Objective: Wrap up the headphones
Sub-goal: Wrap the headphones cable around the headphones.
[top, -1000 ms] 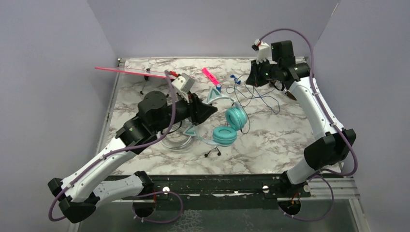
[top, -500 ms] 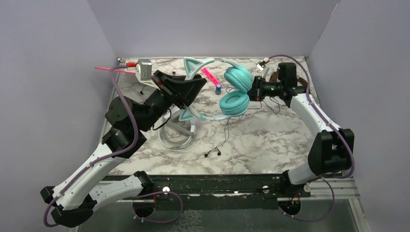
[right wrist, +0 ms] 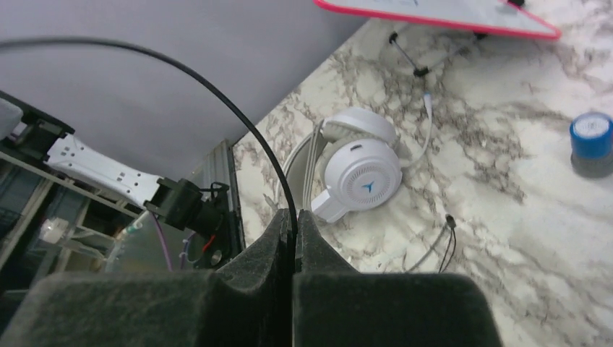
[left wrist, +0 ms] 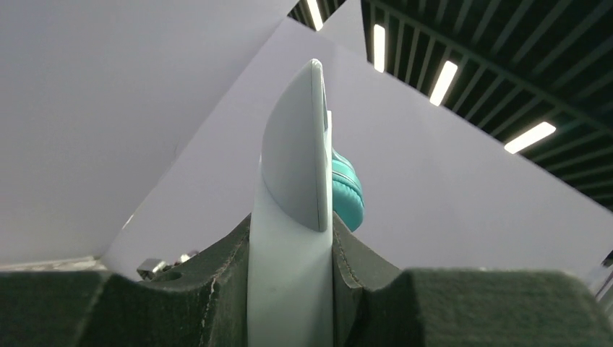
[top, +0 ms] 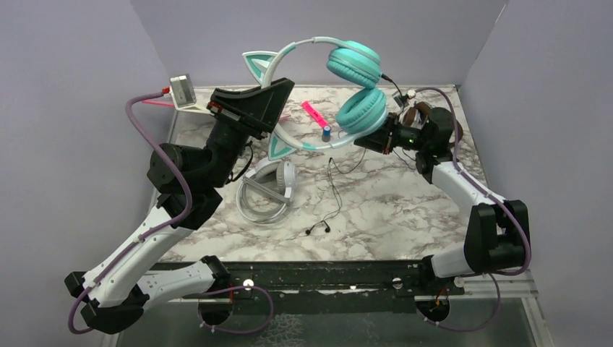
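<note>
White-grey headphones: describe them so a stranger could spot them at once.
Look at the marble table, left of centre, just beside the left arm. The white-grey headphones lie flat there. Unlike the teal cat-ear headphones held aloft, they sit on the surface and bear a blue logo on one cup.

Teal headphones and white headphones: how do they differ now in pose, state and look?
The teal headphones hang in the air, headband clamped in the left claw, cord in the right claw; the white headphones lie on the table. Teal headphones have cat ears; white headphones show a blue logo. Both are over-ear sets.
</note>
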Controlling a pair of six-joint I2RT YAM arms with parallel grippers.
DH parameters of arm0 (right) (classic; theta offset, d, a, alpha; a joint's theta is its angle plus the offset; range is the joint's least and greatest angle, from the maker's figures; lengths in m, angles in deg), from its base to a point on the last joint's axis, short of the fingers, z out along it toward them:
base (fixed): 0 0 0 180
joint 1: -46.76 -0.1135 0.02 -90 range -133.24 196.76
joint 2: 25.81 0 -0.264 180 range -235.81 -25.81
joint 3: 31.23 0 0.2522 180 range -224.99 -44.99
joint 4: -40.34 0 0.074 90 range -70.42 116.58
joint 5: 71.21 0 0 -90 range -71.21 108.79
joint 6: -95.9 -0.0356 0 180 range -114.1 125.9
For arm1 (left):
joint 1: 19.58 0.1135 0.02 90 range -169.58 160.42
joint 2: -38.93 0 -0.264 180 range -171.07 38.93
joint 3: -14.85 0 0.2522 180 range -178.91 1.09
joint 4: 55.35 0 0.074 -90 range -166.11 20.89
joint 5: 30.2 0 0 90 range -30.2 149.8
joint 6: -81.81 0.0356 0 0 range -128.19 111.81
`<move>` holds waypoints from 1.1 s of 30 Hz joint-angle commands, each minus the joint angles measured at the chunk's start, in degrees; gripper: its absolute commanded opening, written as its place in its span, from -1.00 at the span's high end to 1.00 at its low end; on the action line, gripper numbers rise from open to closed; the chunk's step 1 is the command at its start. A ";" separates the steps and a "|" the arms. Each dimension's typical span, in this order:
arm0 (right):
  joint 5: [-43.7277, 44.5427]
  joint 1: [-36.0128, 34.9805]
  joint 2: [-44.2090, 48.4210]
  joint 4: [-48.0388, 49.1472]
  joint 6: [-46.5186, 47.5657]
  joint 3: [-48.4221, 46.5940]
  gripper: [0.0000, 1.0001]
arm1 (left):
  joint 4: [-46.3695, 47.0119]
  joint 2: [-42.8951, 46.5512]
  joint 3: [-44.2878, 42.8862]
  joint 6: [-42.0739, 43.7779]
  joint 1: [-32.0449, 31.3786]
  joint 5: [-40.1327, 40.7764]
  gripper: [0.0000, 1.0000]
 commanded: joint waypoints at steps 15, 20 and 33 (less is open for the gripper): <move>-1.66 -1.01 -7.80 57.35 -33.83 -9.28 0.99 | 22.67 -13.72 -10.55 -27.95 0.52 -10.13 1.00; 3.37 -4.17 -5.89 52.01 -32.69 -16.09 0.99 | 28.48 -17.74 -8.87 -33.72 0.96 -12.33 1.00; 19.74 -15.70 -0.47 23.22 -24.34 -18.23 0.99 | 35.03 -22.19 -10.99 -26.71 1.16 -5.78 1.00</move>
